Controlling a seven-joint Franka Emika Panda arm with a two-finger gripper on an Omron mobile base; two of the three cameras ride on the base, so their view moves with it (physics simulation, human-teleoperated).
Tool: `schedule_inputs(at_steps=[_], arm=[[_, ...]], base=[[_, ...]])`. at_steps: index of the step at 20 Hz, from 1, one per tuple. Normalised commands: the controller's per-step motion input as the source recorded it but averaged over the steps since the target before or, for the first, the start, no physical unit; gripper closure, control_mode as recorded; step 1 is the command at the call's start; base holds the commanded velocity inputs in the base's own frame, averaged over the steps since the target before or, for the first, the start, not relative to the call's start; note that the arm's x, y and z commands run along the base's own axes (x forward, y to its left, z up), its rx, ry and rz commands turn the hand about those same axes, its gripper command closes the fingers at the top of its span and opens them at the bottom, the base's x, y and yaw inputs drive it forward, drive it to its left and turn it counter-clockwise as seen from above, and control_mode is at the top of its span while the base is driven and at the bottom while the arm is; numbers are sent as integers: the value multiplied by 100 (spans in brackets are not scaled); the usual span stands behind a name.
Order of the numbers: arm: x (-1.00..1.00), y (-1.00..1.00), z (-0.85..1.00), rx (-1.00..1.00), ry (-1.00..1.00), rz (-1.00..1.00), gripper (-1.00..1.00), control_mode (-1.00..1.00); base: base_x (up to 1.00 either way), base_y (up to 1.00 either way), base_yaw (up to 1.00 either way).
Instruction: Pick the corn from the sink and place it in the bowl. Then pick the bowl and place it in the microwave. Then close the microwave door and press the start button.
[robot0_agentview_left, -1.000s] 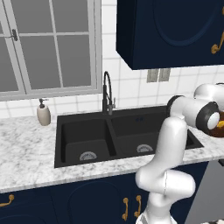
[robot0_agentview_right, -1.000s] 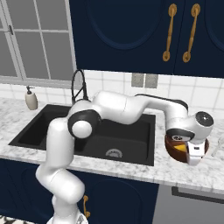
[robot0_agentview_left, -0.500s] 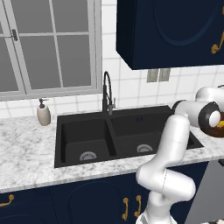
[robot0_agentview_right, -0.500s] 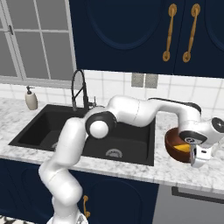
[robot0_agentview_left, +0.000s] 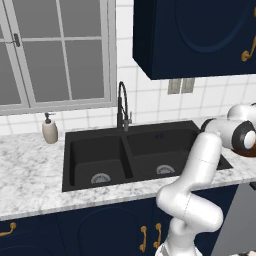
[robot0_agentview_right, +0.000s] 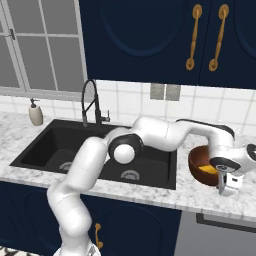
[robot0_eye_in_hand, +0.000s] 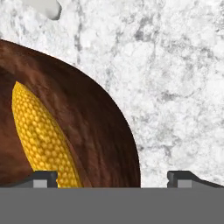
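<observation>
Hand view: corn (robot0_eye_in_hand: 41, 138) is seen lying inside the bowl (robot0_eye_in_hand: 103, 131), left of the claw (robot0_eye_in_hand: 111, 177). Claw is spread wide, nothing pinched, bowl rim straddled between its fingertips.

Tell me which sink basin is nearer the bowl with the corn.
The sink's right basin, the one beside the counter stretch where the bowl sits; the left basin lies toward the soap dispenser.

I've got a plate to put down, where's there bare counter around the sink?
Bare marble lies left of the sink, between it and the soap bottle, and along the front edge. Right of the sink is crowded: the bowl with the corn and the open gripper above it.
</observation>
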Motion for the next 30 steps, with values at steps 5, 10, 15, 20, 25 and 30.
schedule_inputs(at_steps=[5,10,15,20,25,30], arm=[[5,51,-27,0,0,-3,100,-100],[0,33,16,0,-7,0,100,-100],[-29,45,52,0,-18,0,100,-100],[-58,47,70,0,-17,9,100,-100],[-36,53,42,0,-2,18,100,-100],[-10,56,35,0,0,21,100,-100]], base=[[0,0,0],[0,0,0],[0,0,0],[0,0,0],[0,0,0],[0,0,0]])
